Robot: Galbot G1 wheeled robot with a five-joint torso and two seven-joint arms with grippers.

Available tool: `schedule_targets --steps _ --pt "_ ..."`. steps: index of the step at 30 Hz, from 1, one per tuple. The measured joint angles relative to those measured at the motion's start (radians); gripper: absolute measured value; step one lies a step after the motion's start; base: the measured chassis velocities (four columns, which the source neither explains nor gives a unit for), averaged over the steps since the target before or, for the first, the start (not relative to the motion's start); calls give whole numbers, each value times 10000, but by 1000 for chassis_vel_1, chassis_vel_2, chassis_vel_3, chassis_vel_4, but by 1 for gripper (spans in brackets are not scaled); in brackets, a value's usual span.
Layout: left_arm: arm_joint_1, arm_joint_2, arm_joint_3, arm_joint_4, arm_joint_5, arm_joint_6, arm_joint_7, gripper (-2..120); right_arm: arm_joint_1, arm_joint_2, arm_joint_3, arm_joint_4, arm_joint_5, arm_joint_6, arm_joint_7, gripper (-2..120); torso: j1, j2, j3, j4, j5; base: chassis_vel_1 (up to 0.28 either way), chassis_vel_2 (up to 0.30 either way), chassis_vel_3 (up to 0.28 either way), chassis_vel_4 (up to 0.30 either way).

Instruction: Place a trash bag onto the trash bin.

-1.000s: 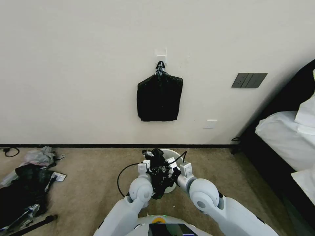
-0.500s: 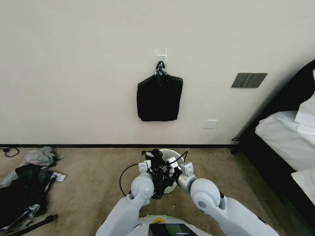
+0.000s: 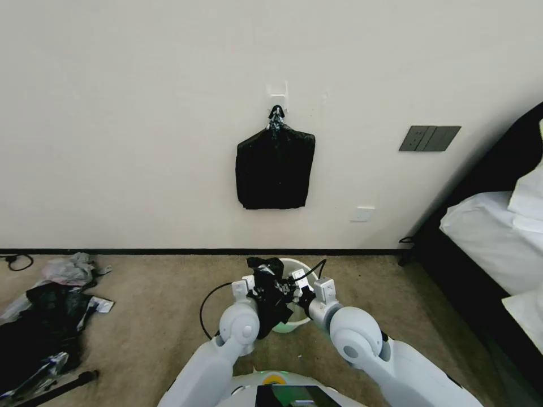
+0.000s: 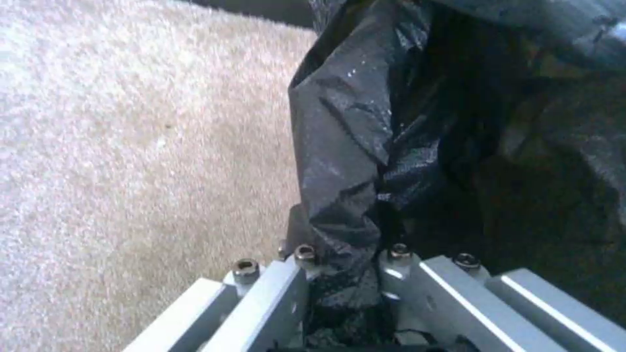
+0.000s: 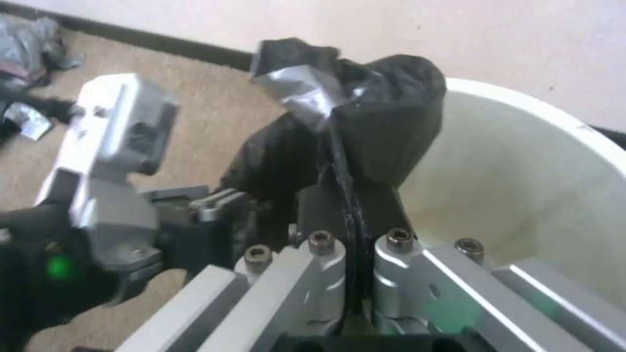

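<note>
Nearest the robot, both arms reach forward and meet low over the carpet (image 3: 158, 316). The left gripper (image 4: 342, 274) is clamped on a bunched fold of the trash bag (image 4: 352, 146); in the left wrist view the black film passes between the closed fingers and rises crumpled above them. The right gripper (image 5: 349, 259) pinches another part of the same bag (image 5: 378, 122), a thin edge of film running down between its fingers, which are pressed nearly together. In the right wrist view the left gripper (image 5: 215, 205) sits just beside the right one, with the bag bunched between them.

In the head view the bag (image 3: 270, 294) hangs as a dark crumpled mass between the two grippers, at the near-left rim of the trash bin (image 3: 297, 268). The bin (image 5: 522, 171) stands upright on the carpet, its cream inside bare; the bag's upper bulge overlaps the rim on the far-left side, but whether it touches cannot be told.

Farther left on the floor lies a heap of black plastic and grey scraps (image 3: 45, 316). To the right is a bed (image 3: 492, 237) with white linen. On the wall (image 3: 141, 113) behind, a flat pack of black bags (image 3: 275, 167) hangs from a hook (image 3: 277, 93), with a dark switch plate (image 3: 430, 138) to its right.
</note>
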Motion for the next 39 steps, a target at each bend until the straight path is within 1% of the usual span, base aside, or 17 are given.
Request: schedule_targets --steps 5,6,8,9,11,12,15,16,20,25,27,35,36,37,38,39 --pt "316 254 -385 -492 -8 -365 250 1 -74 -34 406 197 214 24 130 0 0 0 0 0 0 0 0 0 0" --pt "316 254 -385 -492 -8 -365 250 1 -74 -34 406 197 214 24 130 0 0 0 0 0 0 0 0 0 0" --pt "455 428 -680 -823 -145 -443 321 1 -203 -112 825 334 298 90 145 0 0 0 0 -1 0 0 0 0 0" --pt "455 428 -680 -823 -145 -443 321 1 -203 -112 825 334 298 90 145 0 0 0 0 -1 0 0 0 0 0" --pt "559 626 -954 -1095 -330 -487 347 1 -321 -200 1307 454 565 144 180 0 0 0 0 -1 -1 0 0 0 0" --pt "559 626 -954 -1095 -330 -487 347 1 -321 -200 1307 454 565 144 180 0 0 0 0 -1 -1 0 0 0 0" --pt "718 903 -1263 -1432 -550 -503 401 1 -412 -322 1856 500 803 166 238 0 0 0 0 -1 1 0 0 0 0" --pt "718 903 -1263 -1432 -550 -503 401 1 -412 -322 1856 500 803 166 238 0 0 0 0 -1 1 0 0 0 0" --pt "983 1180 -1503 -1879 -689 -505 482 1 -598 -424 2325 418 867 171 264 0 0 0 0 0 0 0 0 0 0" --pt "1099 1289 -1618 -2033 -734 -507 497 1 -754 -437 2574 299 870 171 266 0 0 0 0 0 0 0 0 0 0" --pt "1201 1446 -1747 -2160 -817 -511 506 1 -940 -470 2825 186 873 169 266 0 0 0 0 -1 1 0 0 0 0" --pt "1367 1648 -1861 -2374 -888 -512 540 1 -1060 -501 3001 55 806 165 276 0 0 0 0 0 1 0 0 0 0" --pt "1383 1655 -1866 -2406 -888 -511 539 1 -1079 -523 3000 86 715 150 254 2 0 0 0 0 1 0 0 0 0" --pt "1398 1662 -1869 -2449 -888 -499 539 1 -1146 -558 2990 148 438 149 135 7 0 0 0 1 1 0 0 0 0" --pt "1398 1662 -1869 -2449 -888 -499 539 1 -1146 -558 2990 148 438 149 135 7 0 0 0 1 1 0 0 0 0" --pt "1408 1677 -1869 -2494 -895 -481 537 1 -1284 -616 2955 243 -133 218 -151 14 1 0 0 0 1 0 0 0 0"
